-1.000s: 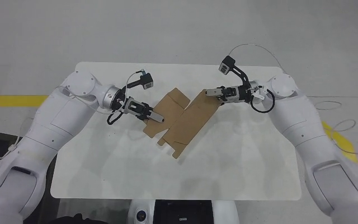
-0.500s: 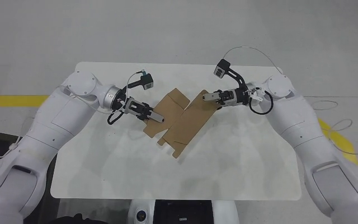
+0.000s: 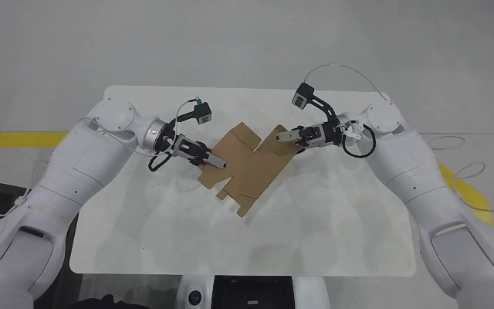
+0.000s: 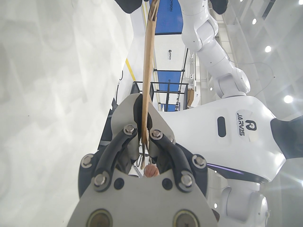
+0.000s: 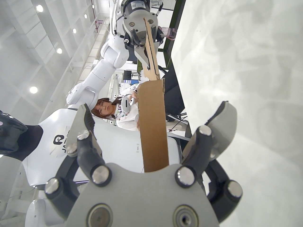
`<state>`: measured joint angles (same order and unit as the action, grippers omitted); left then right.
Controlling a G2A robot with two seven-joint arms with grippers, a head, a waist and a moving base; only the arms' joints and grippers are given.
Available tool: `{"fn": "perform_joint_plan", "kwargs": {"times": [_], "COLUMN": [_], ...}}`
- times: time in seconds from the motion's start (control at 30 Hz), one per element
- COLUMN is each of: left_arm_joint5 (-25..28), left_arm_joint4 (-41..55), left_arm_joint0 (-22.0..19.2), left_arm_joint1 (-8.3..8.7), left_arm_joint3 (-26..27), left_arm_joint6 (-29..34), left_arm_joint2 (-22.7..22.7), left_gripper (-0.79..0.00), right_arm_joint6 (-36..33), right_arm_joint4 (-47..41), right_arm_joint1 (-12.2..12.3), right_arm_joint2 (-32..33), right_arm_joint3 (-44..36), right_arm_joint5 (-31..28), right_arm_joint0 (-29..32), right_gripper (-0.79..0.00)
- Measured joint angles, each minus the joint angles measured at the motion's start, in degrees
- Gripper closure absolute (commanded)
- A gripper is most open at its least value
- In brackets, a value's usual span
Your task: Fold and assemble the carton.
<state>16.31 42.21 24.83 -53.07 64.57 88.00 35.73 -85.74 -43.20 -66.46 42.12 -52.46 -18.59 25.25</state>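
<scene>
Pinching carton (image 4: 148, 55) edge; left gripper (image 4: 143, 111) clamped.

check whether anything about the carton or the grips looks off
Nothing is torn or spilled. The flat carton sits slantwise over the table, clamped at one edge by the left tool, while the right tool stands open around a flap without gripping it.

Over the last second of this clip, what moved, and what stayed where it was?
The right gripper slid further in over the far corner of the carton, toward the left gripper. Its jaws now stand open on either side of that flap. The carton's near tip barely shifted. The left gripper stayed in place, clamped on the carton's opposite edge.
</scene>
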Motion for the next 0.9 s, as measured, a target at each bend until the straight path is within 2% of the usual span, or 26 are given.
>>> {"fn": "perform_joint_plan", "kwargs": {"times": [0.1,0.27,0.53,0.6,0.67,0.77,0.8,0.83,0.87,0.9], "left_arm_joint5": [0.0,0.0,0.0,0.0,0.0,0.0,0.0,0.0,0.0,0.0], "left_arm_joint4": [0.0,-0.08,0.08,0.14,0.3,1.06,1.47,1.96,2.24,2.47], "left_arm_joint0": [-0.13,-0.28,-0.44,-0.46,-0.49,-0.4,-0.36,-0.36,-0.39,-0.45], "left_arm_joint1": [-0.13,-0.27,-0.34,-0.33,-0.29,-0.23,-0.21,-0.18,-0.15,-0.11], "left_arm_joint3": [-0.31,-0.63,-0.88,-0.89,-0.86,-0.98,-1.03,-1.07,-1.1,-1.15], "left_arm_joint6": [0.0,0.0,0.0,0.0,0.0,0.0,0.0,0.0,0.0,0.0], "left_arm_joint2": [-0.12,-0.27,-0.36,-0.41,-0.47,-0.57,-0.62,-0.72,-0.8,-0.88], "left_gripper": [0.0,0.0,0.0,0.0,0.0,-0.009,-0.163,-0.385,-0.739,-0.785], "right_arm_joint6": [-0.17,-0.37,-0.5,-0.52,-0.55,-0.45,-0.39,-0.29,-0.2,-0.06], "right_arm_joint4": [0.15,0.27,0.71,0.82,0.96,1.04,1.05,1.05,1.03,0.98], "right_arm_joint1": [-0.04,-0.14,-0.27,-0.29,-0.31,-0.34,-0.34,-0.34,-0.34,-0.34], "right_arm_joint2": [-0.27,-0.75,-1.56,-1.76,-2.02,-2.3,-2.38,-2.45,-2.5,-2.53], "right_arm_joint3": [0.16,0.31,0.77,0.87,1.0,1.18,1.22,1.28,1.33,1.4], "right_arm_joint5": [0.18,0.37,0.5,0.52,0.55,0.45,0.38,0.29,0.2,0.07], "right_arm_joint0": [-0.04,-0.2,-0.6,-0.68,-0.76,-0.89,-0.92,-0.96,-0.98,-0.99], "right_gripper": [-0.302,-0.252,-0.126,-0.08,0.0,0.0,0.0,0.0,0.0,0.0]}}
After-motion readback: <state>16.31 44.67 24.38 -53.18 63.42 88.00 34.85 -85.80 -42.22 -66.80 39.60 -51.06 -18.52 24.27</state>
